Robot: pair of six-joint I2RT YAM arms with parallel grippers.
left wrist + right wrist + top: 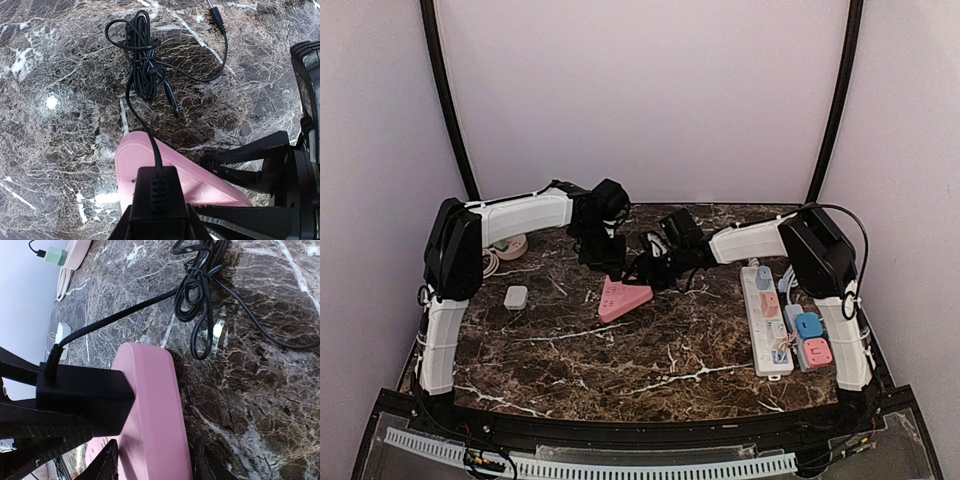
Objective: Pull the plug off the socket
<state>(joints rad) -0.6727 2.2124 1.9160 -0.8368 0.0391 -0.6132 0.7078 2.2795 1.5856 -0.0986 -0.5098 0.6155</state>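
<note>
The marble worktop (620,365) carries the pink, triangular socket (623,298) near its middle, well clear of every edge. You can treat the socket as a light, hard plastic shell with a smooth face. It would probably lift or skate across the stone if nothing pins it down.

The right gripper (152,462) straddles the socket body with a finger on each flank. You cannot tell from these views whether the fingers are pressing it or only standing beside it, so check that before you pull.

The black plug (157,187), a blocky adapter, sits seated in the socket's upper face. It looks stiff and matte, so it should give a fair grip. The left gripper (161,225) pinches it across its two flat sides, which is the right place to hold. Grip the block itself, not the ribbed strain relief.

The thin black cable (145,65) runs off the plug to a loose tangle lying toward the far edge. It is soft and slack, and you should not haul on it. Draw the plug straight out along its pins.
</note>
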